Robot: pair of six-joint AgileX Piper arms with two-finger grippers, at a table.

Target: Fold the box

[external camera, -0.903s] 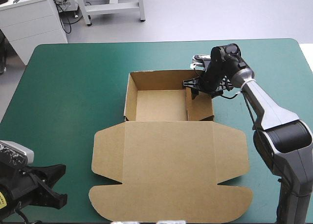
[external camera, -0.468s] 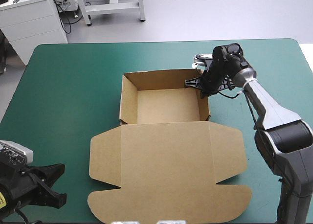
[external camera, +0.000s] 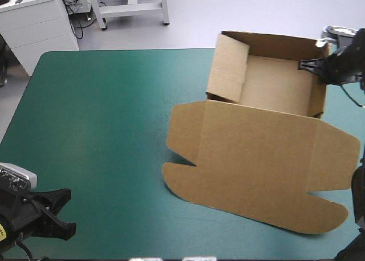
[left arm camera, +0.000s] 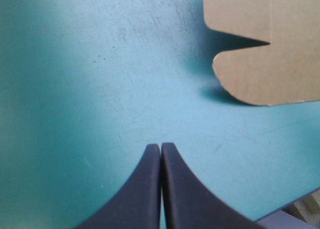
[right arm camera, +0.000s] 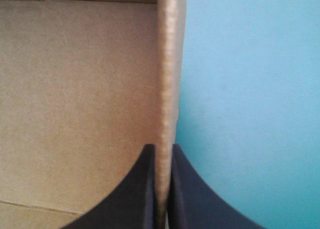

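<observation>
Where my left tool [left arm camera: 161, 146] sits: above bare teal-green worktop [external camera: 102, 130], closed tight on nothing, a rounded lid flap ahead of it and apart.
Box [external camera: 256, 158]: brown, an open tray with its lid flat, well off to the right of my left tool, the lid spread on my side of the tray.
Right tool [right arm camera: 162, 149]: clamped on the tray's right wall, one side inside, one outside.

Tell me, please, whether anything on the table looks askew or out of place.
Yes. The box is held up askew to the edges of the table, near its far right corner; its tray seems to reach past the far edge. The right gripper, jaws shut, holds the tray's right wall.
</observation>
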